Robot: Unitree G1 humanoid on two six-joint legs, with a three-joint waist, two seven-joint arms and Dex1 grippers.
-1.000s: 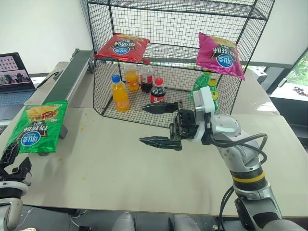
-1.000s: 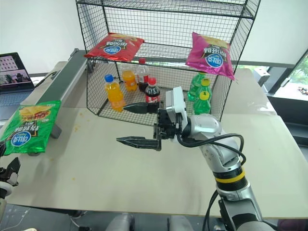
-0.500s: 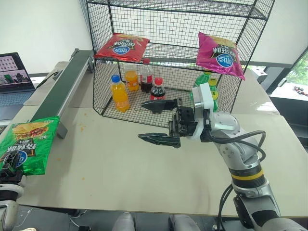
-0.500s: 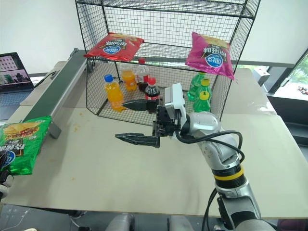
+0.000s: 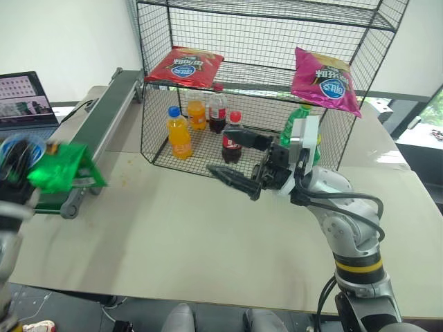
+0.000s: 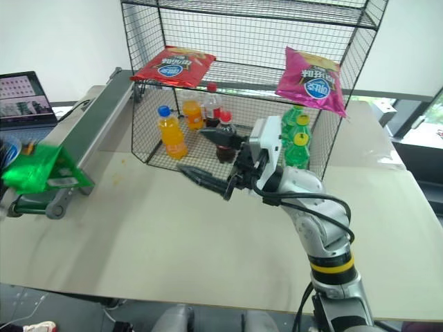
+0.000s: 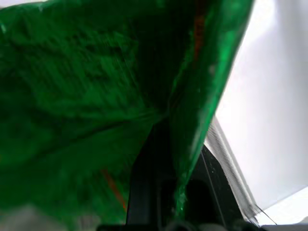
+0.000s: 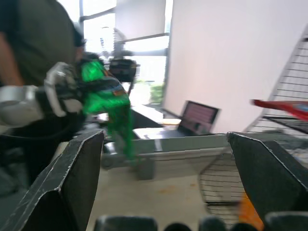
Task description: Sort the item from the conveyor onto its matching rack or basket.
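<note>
- Left gripper is closed on the green chip bag; the bag is held clear of the conveyor, at the tabletop's left edge.
- Right gripper is spread wide and empty, poised mid-tabletop in front of the wire rack.
- Key relation: the rack lies to the right of and beyond the held bag; its mid shelf, with the red bag and the magenta bag, is judged the target.
- Left wrist view shows crumpled green film against one finger; right wrist view shows the bag hanging downward.
</note>
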